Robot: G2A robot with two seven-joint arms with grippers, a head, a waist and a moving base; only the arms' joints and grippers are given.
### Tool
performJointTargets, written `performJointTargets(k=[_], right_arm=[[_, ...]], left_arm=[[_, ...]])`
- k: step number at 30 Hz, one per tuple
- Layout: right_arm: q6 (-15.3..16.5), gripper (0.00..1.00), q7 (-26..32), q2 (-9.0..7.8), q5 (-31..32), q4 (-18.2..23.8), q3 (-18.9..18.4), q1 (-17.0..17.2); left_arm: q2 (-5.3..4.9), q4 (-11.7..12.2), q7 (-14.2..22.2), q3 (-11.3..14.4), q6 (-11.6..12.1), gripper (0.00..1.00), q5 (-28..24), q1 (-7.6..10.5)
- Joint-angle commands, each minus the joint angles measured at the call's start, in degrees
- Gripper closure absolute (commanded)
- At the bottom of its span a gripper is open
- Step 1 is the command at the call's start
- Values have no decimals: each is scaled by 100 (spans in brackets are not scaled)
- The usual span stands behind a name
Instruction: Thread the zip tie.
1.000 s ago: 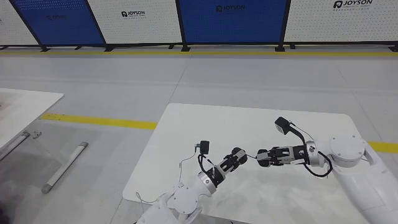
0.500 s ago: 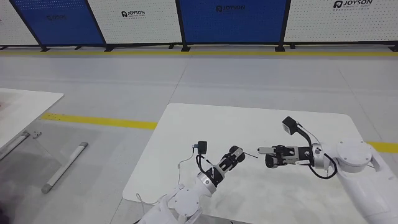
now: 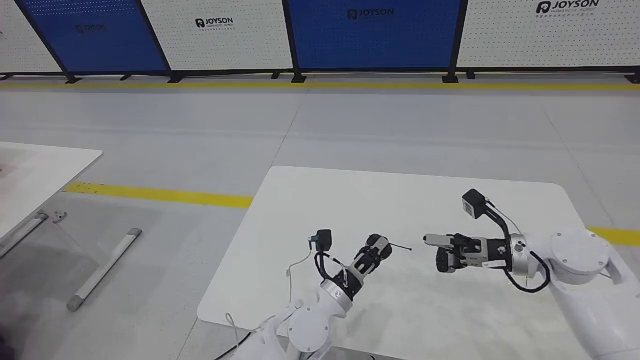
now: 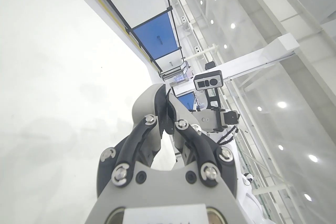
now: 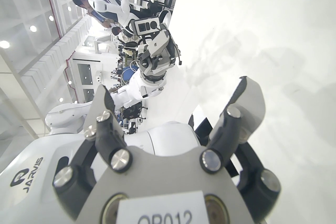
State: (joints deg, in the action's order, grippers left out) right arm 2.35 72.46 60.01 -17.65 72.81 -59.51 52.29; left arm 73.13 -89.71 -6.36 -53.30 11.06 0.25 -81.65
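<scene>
A thin black zip tie (image 3: pixel 400 248) sticks out of my left gripper (image 3: pixel 380 248), which is shut on it well above the white table (image 3: pixel 400 190). In the left wrist view the tie (image 4: pixel 167 114) shows as a dark strip pinched between the two pads. My right gripper (image 3: pixel 433 240) hovers to the right of the tie's free end, a short gap away, open and holding nothing. In the right wrist view its fingers (image 5: pixel 246 93) stand wide apart, and the left gripper (image 5: pixel 155 59) faces it farther off.
The table's front edge (image 3: pixel 260 322) runs just below the left arm. A second white table (image 3: pixel 40 170) stands far left, and blue and white panels (image 3: pixel 370 15) line the back. Bare tabletop lies behind both grippers.
My right gripper has drawn back to the right, away from the zip tie's end it was touching a second ago. The left gripper has stayed almost in place with the tie.
</scene>
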Motion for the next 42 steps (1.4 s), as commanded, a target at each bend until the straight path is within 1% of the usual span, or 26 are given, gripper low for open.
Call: performJointTargets(k=[1,4,7,10,13,17,21,22,24,25,26,28,29,33,42], right_arm=[[-25,0,-92,1,56,58,29,60],[-59,0,-98,-14,118,129,14,92],[-129,0,0,-38,298,213,21,80],[-258,0,-67,-47,441,321,39,61],[-258,0,-67,-47,441,321,39,61],[-258,0,-67,-47,441,321,39,61],[-55,0,-209,-42,263,384,3,177],[-39,0,-165,-34,152,362,9,184],[-50,0,-82,-18,137,344,76,123],[-79,20,-91,-2,133,329,127,84],[-96,51,-97,8,126,311,155,54],[-145,86,-118,25,120,263,198,-3],[-187,92,-113,34,123,237,227,-41],[-284,100,-92,62,119,135,310,-142],[-340,100,-47,143,62,-66,525,-339]], left_arm=[[0,0,1,0,-5,100,-2,-1],[8,-9,28,-9,-57,100,-17,-2],[7,-55,56,-26,-52,100,8,-30],[-3,-169,91,-33,31,100,70,-132],[-16,-301,118,-64,172,100,58,-253],[-16,-301,118,-64,172,100,58,-253],[-10,-307,124,-61,135,100,27,-250],[-5,-312,129,-55,115,100,19,-240],[3,-315,130,-42,98,100,10,-231],[9,-314,122,-37,90,100,3,-224],[13,-313,114,-36,90,100,-3,-220],[20,-309,98,-40,104,100,-28,-214],[23,-308,96,-47,124,100,-44,-213],[23,-315,126,-69,197,100,-23,-242],[15,-367,203,-100,305,100,96,-333]])
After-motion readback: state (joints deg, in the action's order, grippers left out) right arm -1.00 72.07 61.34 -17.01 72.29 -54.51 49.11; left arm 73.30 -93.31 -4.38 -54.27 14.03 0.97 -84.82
